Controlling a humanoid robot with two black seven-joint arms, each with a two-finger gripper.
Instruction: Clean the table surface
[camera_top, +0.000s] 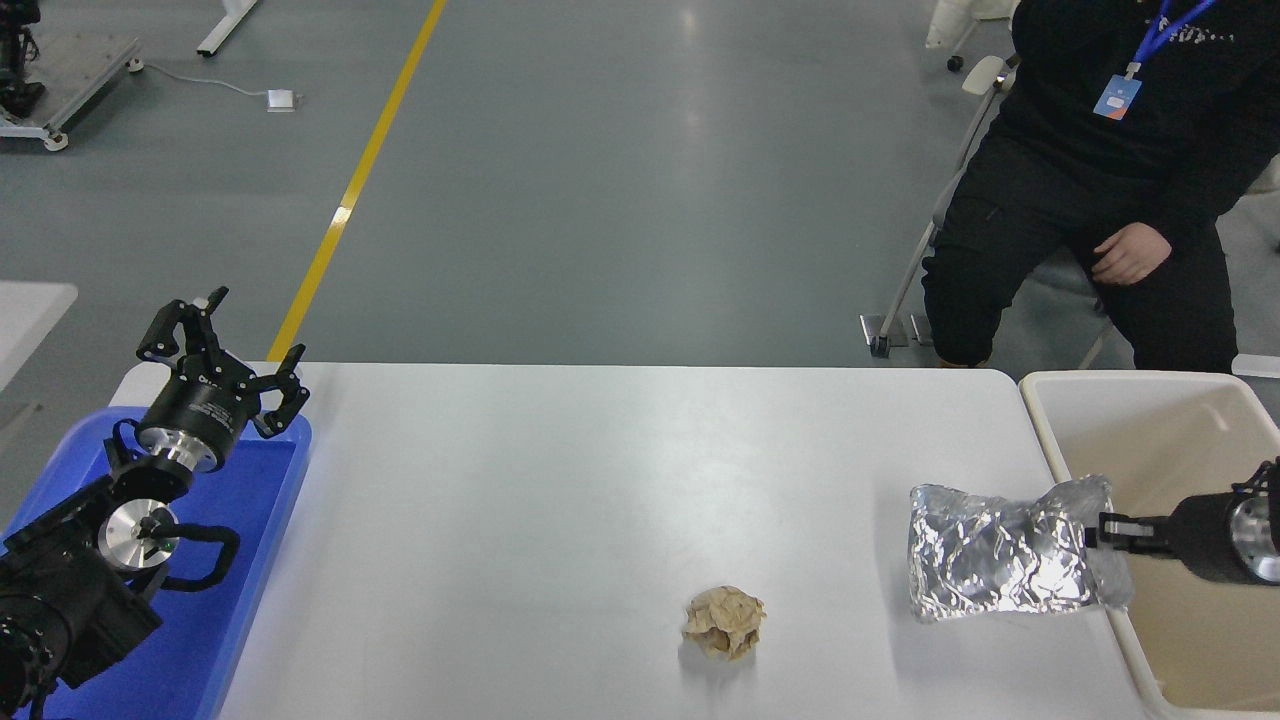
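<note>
The right gripper (1100, 528) is pinching just the corner of the crinkled foil bag (1005, 565), which is straddling the beige bin (1060, 455) rim. That slick foil could slip out and flop back onto the white worktop (560, 500), where the crumpled paper ball (724, 622) is also waiting.

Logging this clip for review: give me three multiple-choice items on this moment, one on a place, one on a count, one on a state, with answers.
1. Where is the foil bag?
A. In the blue tray
B. At the table surface's right edge, one end over the beige bin's rim
C. On the floor

2. How many pieces of litter are in view?
A. Two
B. Four
C. None

3. What is the right gripper doing?
A. Open above the paper ball
B. Parked
C. Shut on the foil bag

Answers: 1 B, its right end overlaps the rim. 2 A, the foil bag and the crumpled paper ball. 3 C, it pinches the bag's right end.
</note>
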